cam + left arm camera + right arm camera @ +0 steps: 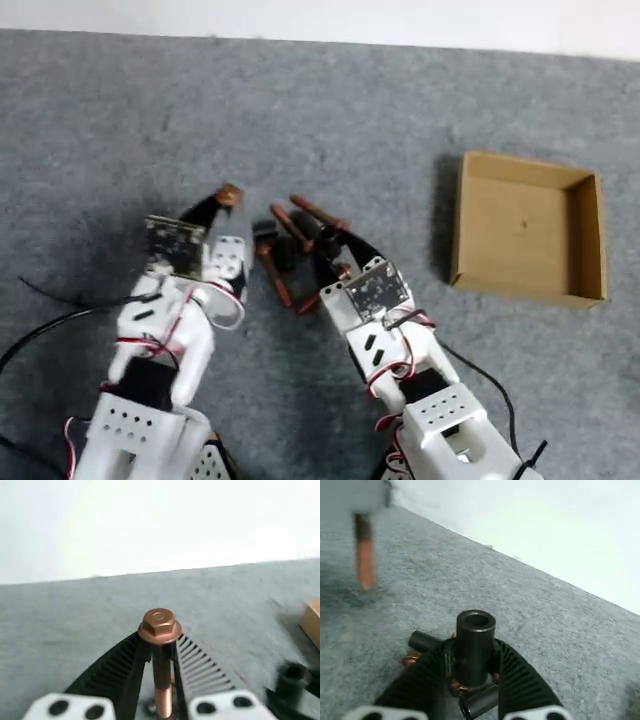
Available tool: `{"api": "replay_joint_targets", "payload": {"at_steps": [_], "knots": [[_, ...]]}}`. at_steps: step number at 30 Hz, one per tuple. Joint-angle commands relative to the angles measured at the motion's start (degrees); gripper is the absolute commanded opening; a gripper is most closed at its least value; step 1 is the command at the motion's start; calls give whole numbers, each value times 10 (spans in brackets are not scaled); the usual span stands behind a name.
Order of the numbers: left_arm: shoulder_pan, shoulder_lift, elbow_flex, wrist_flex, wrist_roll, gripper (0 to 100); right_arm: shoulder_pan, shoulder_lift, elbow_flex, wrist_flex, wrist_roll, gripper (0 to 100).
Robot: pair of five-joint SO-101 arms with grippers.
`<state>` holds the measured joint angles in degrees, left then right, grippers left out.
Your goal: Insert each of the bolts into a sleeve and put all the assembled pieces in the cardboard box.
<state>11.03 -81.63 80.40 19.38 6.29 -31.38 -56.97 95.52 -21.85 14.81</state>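
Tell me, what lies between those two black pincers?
Loose copper-coloured metal bolts and short black cylindrical sleeves on the grey carpet, shown in the high view.

White plastic arms (165, 340), black ribbed claw fingers (200, 667), red and black cables (392, 372), square circuit boards (175, 247) at wrists

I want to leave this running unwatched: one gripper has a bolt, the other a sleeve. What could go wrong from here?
1. The left gripper holds the bolt by its shank alone; it may tilt and miss the narrow bore of the sleeve in the right gripper.
2. The right gripper hangs just over the loose bolts and sleeves; a low move could scatter them.
3. The cardboard box stands apart to the side, so a loosely seated bolt might slip out on the way.
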Motion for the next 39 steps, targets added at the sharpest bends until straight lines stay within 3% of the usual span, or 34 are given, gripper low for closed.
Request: {"api": "replay_joint_targets", "payload": {"at_steps": [1,3,7,12,19,25,29,39], "knots": [[25,-26,2,-16,6,7,-5,-9,23,-23,-3,3],[15,-42,4,-30,8,6,-4,-11,23,-23,-3,3],[-13,-95,53,-142,12,5,-3,-12,23,-22,-3,3],[37,-174,154,-254,145,6,-5,-9,23,-20,-3,3],[102,-234,167,-252,173,6,-5,-9,23,-20,-2,3],[144,-230,167,-208,173,6,-6,-9,23,-20,66,3],[143,-230,167,-165,173,6,-6,-12,23,-20,69,3],[143,-230,167,-164,171,6,-12,-13,23,-20,71,3]]}}
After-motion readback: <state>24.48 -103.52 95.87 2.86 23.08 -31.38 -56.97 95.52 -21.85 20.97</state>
